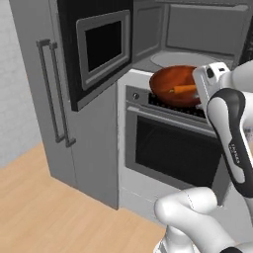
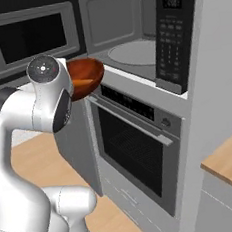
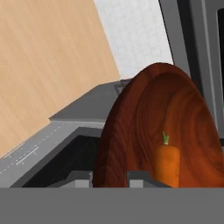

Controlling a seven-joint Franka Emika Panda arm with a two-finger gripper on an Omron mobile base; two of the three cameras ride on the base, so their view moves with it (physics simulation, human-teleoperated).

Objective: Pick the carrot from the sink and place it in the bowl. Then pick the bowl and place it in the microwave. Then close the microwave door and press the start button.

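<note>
Jaws (image 3: 109,178) of the gripper sit closed on the near rim of the bowl (image 3: 175,127), one dark tip on either side of the wall in the hand view. That bowl, glossy reddish-brown with a wood grain, is held up in the air with nothing under it. The carrot (image 3: 167,164) lies inside it against the lower wall, its green stub pointing away from the tips.

From the left base view, the white arm rises from the lower right and its hand covers the right edge of the bowl (image 1: 170,84), while the carrot (image 1: 184,89) shows as a short orange stick near the hand. The bowl hangs just in front of the microwave (image 1: 207,34) opening and above the oven (image 1: 168,148), whose control strip runs directly beneath it.

In the right base view, the arm's round joint hides the left part of the bowl (image 2: 86,73), which sits level with the cavity floor and just outside it. The pale turntable (image 2: 132,52) lies bare inside the grey cavity behind the bowl. A black keypad panel (image 2: 172,32) stands to the right of the opening.

The microwave door (image 1: 101,47) is swung wide open to the left, its dark window facing out. A tall grey cabinet with two long handles (image 1: 54,91) stands beyond it, over a pale wooden floor (image 1: 44,207).
</note>
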